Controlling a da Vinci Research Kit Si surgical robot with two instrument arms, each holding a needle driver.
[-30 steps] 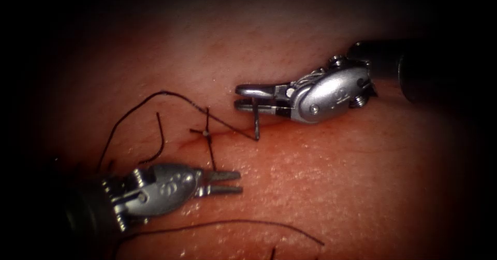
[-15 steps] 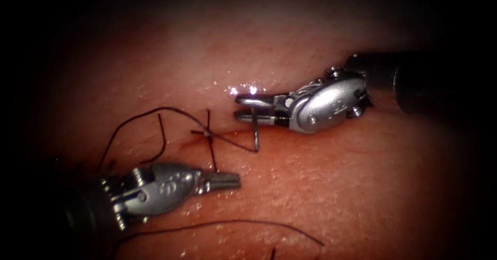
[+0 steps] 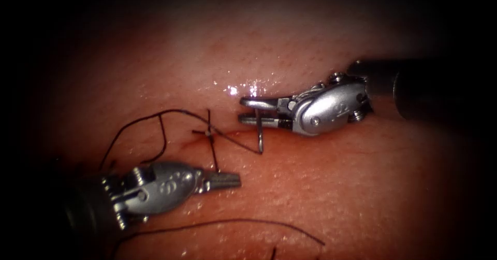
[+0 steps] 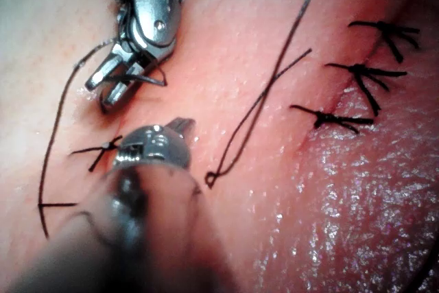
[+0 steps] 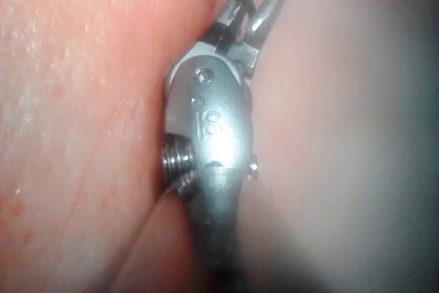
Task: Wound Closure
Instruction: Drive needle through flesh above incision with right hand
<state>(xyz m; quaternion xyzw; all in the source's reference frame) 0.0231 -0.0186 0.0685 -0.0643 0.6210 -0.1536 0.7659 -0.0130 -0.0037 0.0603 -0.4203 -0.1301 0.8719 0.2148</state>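
The right tool (image 3: 251,110), centre frame, grips the needle (image 3: 259,135) near its upper end; its tip meets the tissue (image 3: 336,187). The left tool (image 3: 230,179), lower left, is closed, empty.

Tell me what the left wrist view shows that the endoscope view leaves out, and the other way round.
The left wrist view adds three finished stitches further along the cut. The endoscope view adds little: both show the curved needle, held near its upper end in the fingers of the right tool, with its lower end at the cut. I cannot tell whether it is in the tissue. Both also show a long loose thread. Both share the two tools, the left tool shut on nothing, and the stitch between them.
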